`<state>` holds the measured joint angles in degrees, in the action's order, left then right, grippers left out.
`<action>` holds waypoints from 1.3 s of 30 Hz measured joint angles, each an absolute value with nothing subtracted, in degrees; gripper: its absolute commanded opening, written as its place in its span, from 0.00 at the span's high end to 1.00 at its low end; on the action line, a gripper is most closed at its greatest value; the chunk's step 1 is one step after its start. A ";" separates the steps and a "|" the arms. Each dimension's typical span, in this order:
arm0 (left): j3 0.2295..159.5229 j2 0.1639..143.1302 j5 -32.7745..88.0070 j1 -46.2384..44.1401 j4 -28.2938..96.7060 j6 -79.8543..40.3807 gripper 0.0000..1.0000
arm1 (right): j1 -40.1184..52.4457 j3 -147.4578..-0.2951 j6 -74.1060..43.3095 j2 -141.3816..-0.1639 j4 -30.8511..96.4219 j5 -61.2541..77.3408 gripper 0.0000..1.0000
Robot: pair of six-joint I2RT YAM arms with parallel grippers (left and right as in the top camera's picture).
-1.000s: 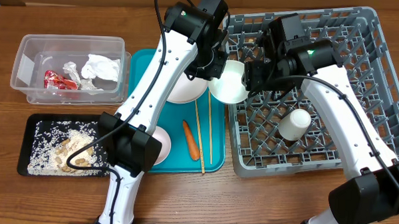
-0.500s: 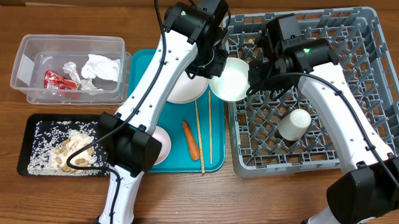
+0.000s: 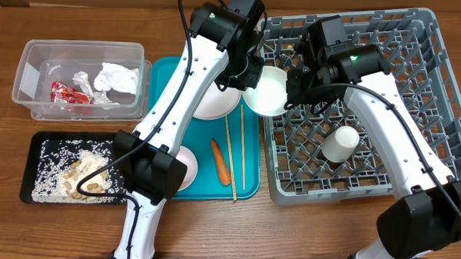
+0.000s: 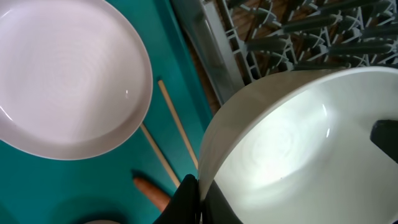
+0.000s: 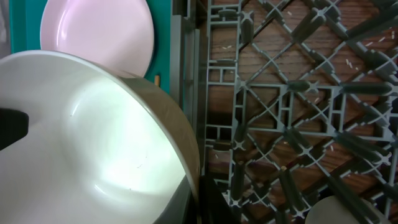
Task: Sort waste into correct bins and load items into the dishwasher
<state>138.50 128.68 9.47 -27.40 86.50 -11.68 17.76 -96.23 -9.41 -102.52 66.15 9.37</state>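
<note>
Small white bowl (image 3: 266,91) up in the air at about 12 o'clock of the overhead view, just above the border between teal tray (image 3: 167,73) and grey dish rack (image 3: 418,44). Pinched on its rim from two sides: by left gripper (image 3: 250,78) at the bowl's 9 o'clock, by right gripper (image 3: 290,81) at its 3 o'clock, both pressed together on the thin wall.

Probably glazed ceramic or hard plastic: stiff, rather light, smooth and slippery, perhaps fragile if dropped onto the pegs. Best taken on the rim, one finger inside and one outside; no squeezing harder than needed. Empty and clean inside, as far as visible.

Hard to make out: the fingertips themselves, hidden under the wrists from above and visible only near the lower border in both wrist views. Also hidden: the bowl's foot. Pinkish plate (image 3: 216,107) at the bowl's 8 o'clock, partly covered by the left arm.
</note>
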 measured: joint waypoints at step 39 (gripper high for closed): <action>157.71 127.98 15.88 -16.12 84.20 -11.88 0.00 | 16.84 -95.94 37.82 -107.28 1.13 -48.80 0.96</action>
